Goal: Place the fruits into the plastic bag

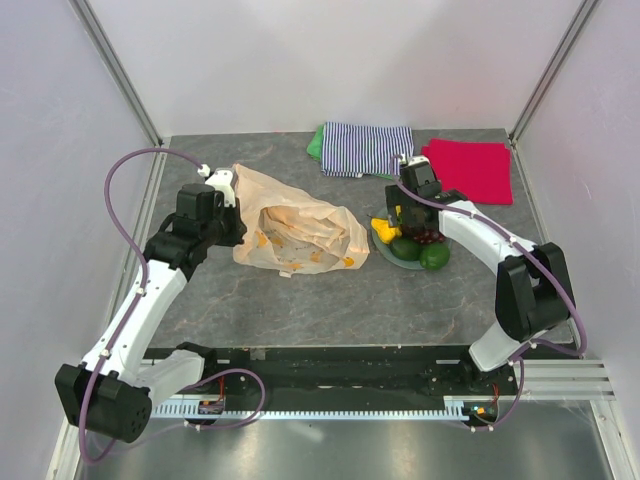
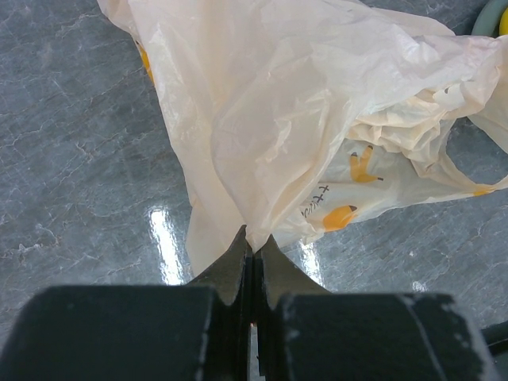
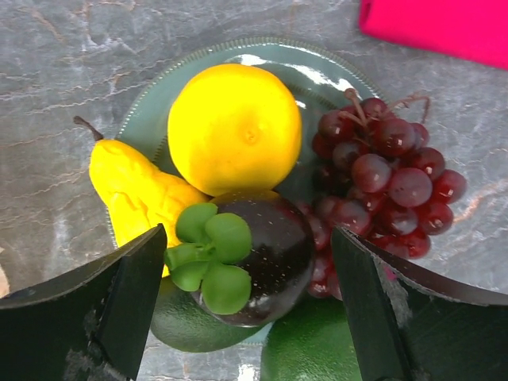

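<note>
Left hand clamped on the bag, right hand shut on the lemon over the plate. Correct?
No. The right hand is open, not shut on the lemon; the right wrist view shows it spread wide above the plate. The left hand is clamped on the bag.

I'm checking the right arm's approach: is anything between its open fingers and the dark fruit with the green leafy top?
Yes, some grapes. The right gripper straddles the dark fruit from above with open jaws; the grapes crowd it near one finger.

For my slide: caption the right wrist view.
Open right gripper over a plate of lemon, pear, grapes and a dark fruit.
</note>
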You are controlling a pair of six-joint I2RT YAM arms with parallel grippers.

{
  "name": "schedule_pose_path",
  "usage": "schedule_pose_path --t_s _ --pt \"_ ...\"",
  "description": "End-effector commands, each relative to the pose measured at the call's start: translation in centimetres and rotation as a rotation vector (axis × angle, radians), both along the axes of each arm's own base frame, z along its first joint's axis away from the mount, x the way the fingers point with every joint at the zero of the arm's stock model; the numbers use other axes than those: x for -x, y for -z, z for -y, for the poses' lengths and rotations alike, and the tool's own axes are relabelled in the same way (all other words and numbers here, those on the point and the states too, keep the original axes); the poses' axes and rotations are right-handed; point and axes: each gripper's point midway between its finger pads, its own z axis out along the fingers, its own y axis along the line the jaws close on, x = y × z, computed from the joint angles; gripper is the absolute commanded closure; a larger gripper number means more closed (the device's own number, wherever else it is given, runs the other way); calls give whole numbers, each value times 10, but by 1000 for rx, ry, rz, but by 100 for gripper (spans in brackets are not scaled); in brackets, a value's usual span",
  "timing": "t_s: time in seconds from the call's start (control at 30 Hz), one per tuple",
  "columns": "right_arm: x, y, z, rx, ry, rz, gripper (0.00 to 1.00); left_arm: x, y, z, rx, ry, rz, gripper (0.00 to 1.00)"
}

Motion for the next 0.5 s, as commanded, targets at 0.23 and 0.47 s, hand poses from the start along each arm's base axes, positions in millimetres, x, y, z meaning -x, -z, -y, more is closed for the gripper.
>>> schedule_pose_path --t_s 0.23,0.47 --pt "-5 -1 -1 -54 2 23 28 -4 -3 2 -14 37 24 99" --pt "-3 -20 -4 -81 -12 66 43 -3 -3 2 -12 43 26 98"
